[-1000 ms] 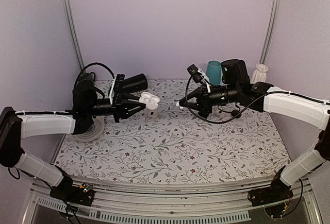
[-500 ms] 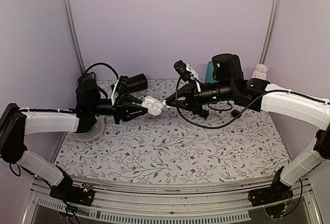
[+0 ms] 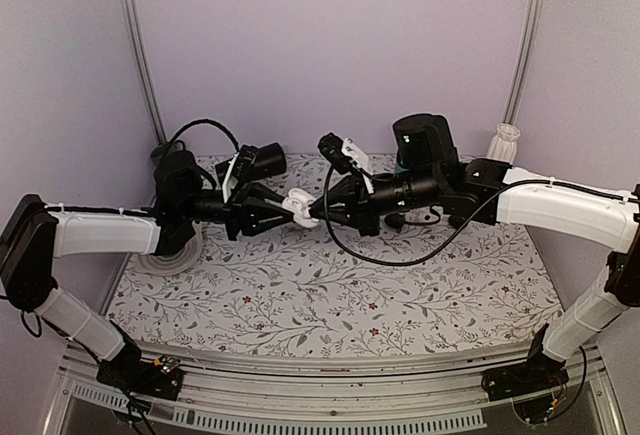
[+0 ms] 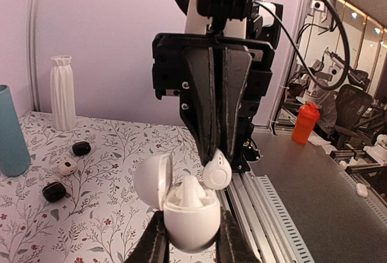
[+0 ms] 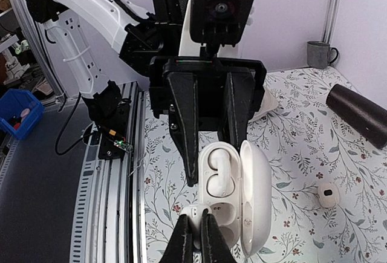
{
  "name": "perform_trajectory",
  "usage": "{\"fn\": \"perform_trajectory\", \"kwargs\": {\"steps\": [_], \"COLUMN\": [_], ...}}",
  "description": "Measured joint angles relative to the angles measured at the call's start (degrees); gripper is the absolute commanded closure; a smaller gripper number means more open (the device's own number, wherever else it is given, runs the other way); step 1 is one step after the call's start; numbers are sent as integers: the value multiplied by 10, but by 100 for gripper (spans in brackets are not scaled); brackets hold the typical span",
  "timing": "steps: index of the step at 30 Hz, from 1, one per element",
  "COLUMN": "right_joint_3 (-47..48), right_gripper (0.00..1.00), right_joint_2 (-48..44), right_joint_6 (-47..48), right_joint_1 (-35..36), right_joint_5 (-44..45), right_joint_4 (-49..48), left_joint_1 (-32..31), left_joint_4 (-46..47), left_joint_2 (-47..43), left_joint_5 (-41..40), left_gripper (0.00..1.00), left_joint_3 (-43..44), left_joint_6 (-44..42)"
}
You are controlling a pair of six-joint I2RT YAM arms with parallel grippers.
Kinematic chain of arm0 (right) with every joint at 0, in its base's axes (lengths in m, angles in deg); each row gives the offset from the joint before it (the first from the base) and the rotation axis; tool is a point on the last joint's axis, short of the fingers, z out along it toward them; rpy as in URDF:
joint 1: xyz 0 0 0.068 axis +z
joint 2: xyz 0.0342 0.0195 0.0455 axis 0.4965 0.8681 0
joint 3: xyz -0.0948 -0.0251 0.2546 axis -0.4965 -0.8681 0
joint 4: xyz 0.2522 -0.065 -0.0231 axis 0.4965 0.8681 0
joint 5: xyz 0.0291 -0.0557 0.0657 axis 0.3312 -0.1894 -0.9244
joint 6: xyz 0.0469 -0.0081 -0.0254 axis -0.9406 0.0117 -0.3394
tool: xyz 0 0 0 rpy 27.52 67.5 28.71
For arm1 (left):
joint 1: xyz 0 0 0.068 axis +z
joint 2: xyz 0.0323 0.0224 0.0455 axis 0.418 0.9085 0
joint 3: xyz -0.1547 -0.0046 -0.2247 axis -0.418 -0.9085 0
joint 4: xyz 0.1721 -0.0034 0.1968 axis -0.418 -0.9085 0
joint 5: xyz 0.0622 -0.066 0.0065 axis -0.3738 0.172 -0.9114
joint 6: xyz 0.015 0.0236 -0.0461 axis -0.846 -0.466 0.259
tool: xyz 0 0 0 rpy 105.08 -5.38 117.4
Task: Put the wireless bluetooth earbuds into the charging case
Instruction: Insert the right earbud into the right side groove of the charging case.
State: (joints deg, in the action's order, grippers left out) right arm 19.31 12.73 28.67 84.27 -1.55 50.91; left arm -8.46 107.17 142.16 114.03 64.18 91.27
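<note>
My left gripper (image 4: 190,234) is shut on the glossy white charging case (image 4: 192,217), held in the air with its lid (image 4: 152,181) swung open. One white earbud (image 5: 219,169) sits in the case's far slot. My right gripper (image 5: 196,225) is shut on a second white earbud (image 5: 195,213), which touches the rim by the empty near slot. In the left wrist view this earbud (image 4: 216,173) hangs at the case's right edge. From above, the case (image 3: 297,205) is between the two gripper tips, over the back of the table.
A teal cup (image 4: 9,133), a white vase (image 4: 62,92), two black lumps (image 4: 81,148) (image 4: 54,191) and a small white round piece (image 4: 66,167) stand at the back right. A black cylinder (image 3: 262,162) lies at the back left, and a white disc (image 3: 175,250) beside the left arm.
Both arms have moved toward each other over the last second. The right gripper carried its earbud left until it met the open case in the left gripper.
</note>
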Motion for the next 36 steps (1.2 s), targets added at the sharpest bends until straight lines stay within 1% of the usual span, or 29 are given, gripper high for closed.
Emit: {"fn": "perform_trajectory", "kwargs": {"steps": [21,36], "right_joint_3": [-16,-30], "right_gripper": [96,96], "right_joint_2": [-12,-18], "right_joint_6": [8,1], "right_joint_1": [10,10], "right_joint_5": [58,66], "right_joint_4": [-22,-34], "left_joint_1": [-1,-3], "left_joint_4": [-6,-15], "left_joint_2": [1,1], "left_joint_5": [3,1], "left_gripper": [100,100], "left_joint_3": [7,7], "left_joint_6": [1,-3]}}
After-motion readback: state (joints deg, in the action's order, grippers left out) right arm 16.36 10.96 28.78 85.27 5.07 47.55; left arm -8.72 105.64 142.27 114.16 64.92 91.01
